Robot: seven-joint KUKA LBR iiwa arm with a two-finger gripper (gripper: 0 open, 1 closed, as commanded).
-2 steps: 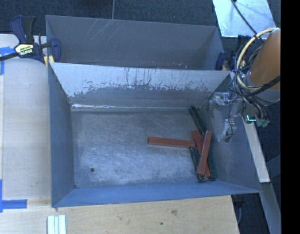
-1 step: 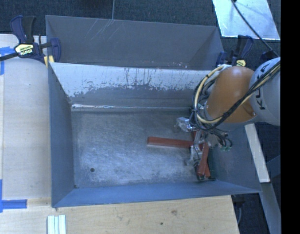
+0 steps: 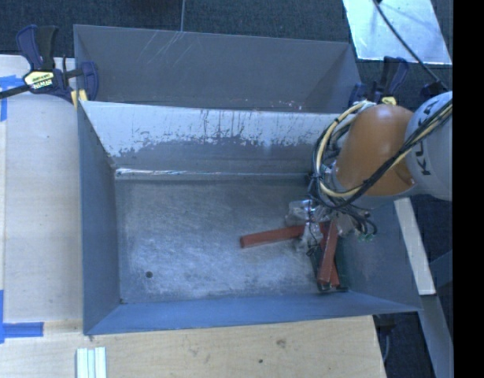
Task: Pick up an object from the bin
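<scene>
Hanging low at the bin's (image 3: 100,211) right side, end effector (image 3: 311,228) meets the right end of a red-brown bar (image 3: 265,239) lying flat on the bin floor. Second bar (image 3: 329,262) just beside it, pointing toward the bin's near wall. Clenched or released: cannot tell.

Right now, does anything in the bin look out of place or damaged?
Nothing looks damaged or spilled. One red-brown bar lies across the floor; a second bar runs along the right wall, beside the gripper.
</scene>
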